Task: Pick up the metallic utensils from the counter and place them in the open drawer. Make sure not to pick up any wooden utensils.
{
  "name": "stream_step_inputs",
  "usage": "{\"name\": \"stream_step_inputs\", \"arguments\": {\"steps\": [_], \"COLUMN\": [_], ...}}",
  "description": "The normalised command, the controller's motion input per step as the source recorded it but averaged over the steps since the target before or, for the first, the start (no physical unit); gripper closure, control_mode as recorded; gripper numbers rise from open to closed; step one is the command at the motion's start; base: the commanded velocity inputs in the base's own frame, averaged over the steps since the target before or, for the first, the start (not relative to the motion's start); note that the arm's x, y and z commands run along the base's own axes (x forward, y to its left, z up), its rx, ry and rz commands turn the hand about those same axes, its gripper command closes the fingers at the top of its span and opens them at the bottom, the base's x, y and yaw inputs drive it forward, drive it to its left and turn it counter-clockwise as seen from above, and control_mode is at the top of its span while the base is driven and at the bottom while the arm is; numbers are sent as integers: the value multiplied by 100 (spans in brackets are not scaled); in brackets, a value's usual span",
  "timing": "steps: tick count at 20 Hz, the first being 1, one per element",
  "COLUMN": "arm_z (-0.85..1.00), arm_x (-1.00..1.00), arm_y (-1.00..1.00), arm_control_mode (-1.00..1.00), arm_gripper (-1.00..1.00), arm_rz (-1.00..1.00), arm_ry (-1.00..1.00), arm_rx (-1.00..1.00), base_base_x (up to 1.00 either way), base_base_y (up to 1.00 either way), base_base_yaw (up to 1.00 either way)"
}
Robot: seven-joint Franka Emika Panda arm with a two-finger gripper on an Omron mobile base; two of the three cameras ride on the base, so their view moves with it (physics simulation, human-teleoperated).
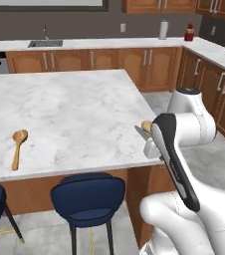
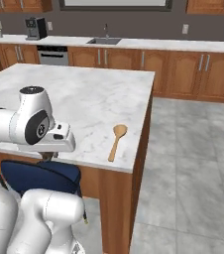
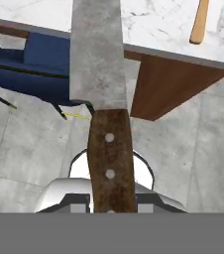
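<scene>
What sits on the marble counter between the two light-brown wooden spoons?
Nothing: in the left base view, bare marble counter runs from the left wooden spoon to the right spoon's bowl.

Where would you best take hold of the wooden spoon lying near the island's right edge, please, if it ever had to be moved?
Probably the middle of the wooden spoon's straight handle, coming from above: it lies flat on the marble counter, bowl away from the near edge, so the narrow handle suits closing fingers better than the round bowl.
</scene>
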Motion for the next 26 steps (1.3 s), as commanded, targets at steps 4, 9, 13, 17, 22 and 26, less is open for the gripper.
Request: {"name": "stream_step_inputs", "arguments": {"steps": [4,9,13,17,22,26], "arm_z": [0,0,0,0,0,0], "arm_x": [0,0,0,0,0,0], "arm_y": [0,0,0,0,0,0], "arm_control_mode": [100,100,100,100,100,100], "arm_gripper": [100,100,100,100,100,100], "arm_rz": [0,0,0,0,0,0], "arm_ry": [0,0,0,0,0,0], "arm_rx": [0,0,0,0,0,0], "base_base_x": [-100,-83,-49,-38,-7,28], "base_base_y": [-68,-87,-100,-100,-100,-96], "base_base_yaw": [-1,-9,-17,-25,-41,-32]}}
